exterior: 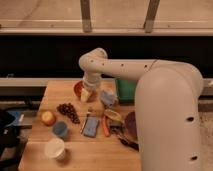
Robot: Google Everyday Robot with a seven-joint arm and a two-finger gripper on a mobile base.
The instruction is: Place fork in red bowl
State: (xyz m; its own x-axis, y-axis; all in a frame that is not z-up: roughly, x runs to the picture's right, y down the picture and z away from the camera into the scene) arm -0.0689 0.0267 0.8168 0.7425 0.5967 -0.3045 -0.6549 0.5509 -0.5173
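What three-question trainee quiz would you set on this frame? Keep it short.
1. True or false: the fork is already in the red bowl.
2. The claw hangs closest to: A) the white cup, B) the red bowl, C) the blue cup.
3. Fill in: the fork lies on the table, right beside the blue ____.
Key: 1 false; 2 B; 3 sponge.
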